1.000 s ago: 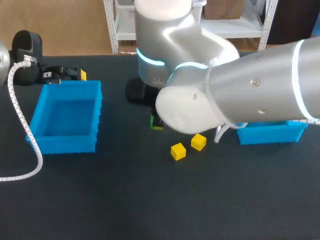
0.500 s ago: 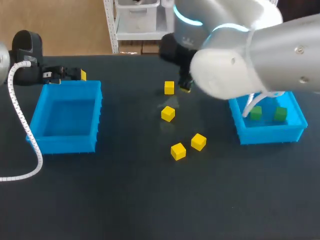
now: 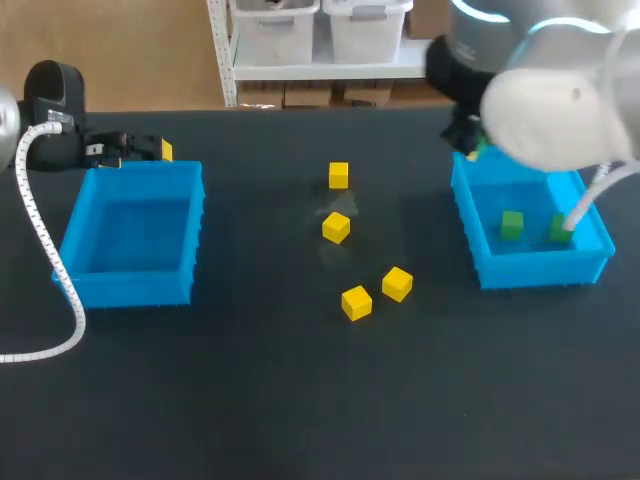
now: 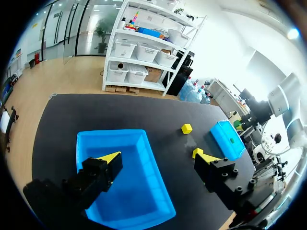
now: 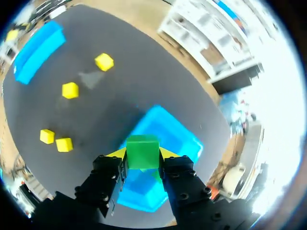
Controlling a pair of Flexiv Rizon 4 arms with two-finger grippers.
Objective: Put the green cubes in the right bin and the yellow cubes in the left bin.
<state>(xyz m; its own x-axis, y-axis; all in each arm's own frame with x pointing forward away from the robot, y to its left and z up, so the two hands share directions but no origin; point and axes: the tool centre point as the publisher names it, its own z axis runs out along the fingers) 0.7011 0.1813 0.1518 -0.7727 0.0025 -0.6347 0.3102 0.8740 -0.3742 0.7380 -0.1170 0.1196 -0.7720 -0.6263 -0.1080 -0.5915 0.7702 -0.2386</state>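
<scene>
R gripper [image 5: 143, 155] clamped on green cube [image 5: 142, 151] over right bin [image 5: 178, 132]; L gripper [image 4: 157, 156] apart, left bin [image 4: 125, 192] ahead.

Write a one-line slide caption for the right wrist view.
Right gripper holds a green cube above the right bin, four yellow cubes beyond.

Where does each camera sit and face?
Head: above and behind, looking down on the table; right arm over the right bin.
Left wrist: faces the left bin; left gripper open.
Right wrist: looks down at right bin; right gripper shut on green cube.
Head and right wrist share four yellow cubes.
</scene>
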